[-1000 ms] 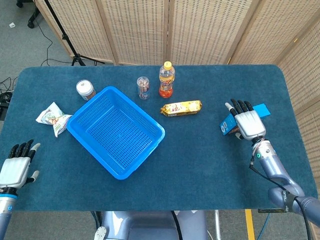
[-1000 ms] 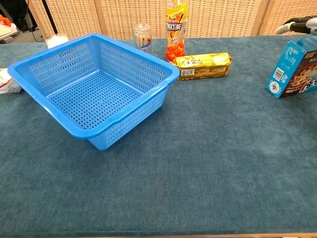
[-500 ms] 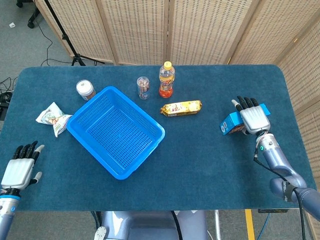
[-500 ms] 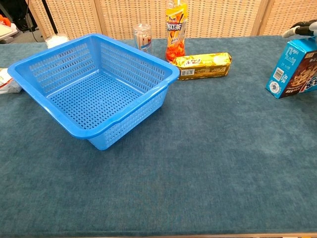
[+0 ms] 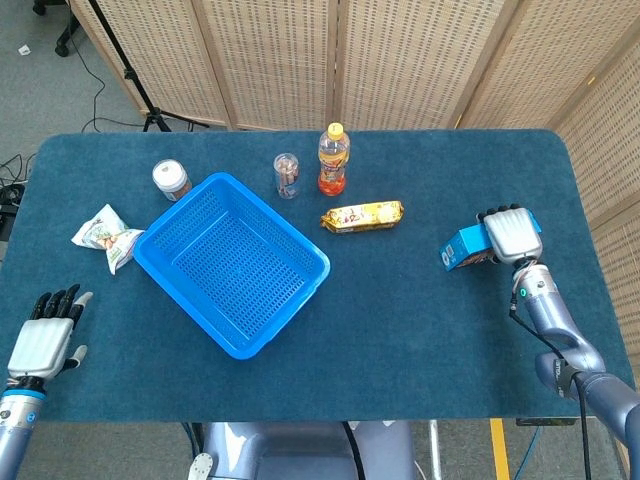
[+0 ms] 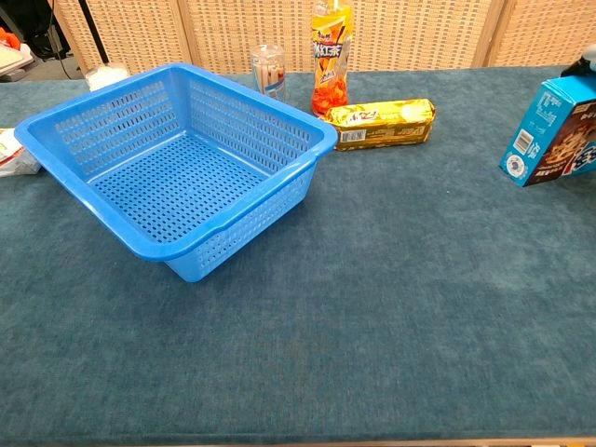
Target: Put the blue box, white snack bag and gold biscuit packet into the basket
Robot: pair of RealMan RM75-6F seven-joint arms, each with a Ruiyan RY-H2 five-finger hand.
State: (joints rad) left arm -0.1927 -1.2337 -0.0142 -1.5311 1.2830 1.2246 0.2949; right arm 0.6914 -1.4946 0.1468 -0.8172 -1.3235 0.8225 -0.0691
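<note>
Closing my right robot hand (image 5: 511, 233) palm-down around the upright blue cardboard box (image 5: 462, 248); my left robot hand (image 5: 45, 337) hovers open, holding nothing.

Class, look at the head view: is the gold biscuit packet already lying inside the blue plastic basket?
No, the gold biscuit packet lies on the table's blue cloth, to the right of the blue plastic basket, which holds nothing.

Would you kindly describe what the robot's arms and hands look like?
Each robot hand, left and right, has a pale silver-grey back and black fingers. The right forearm is glossy blue-grey metal with a small green light at the wrist and a thin black cable alongside.
</note>
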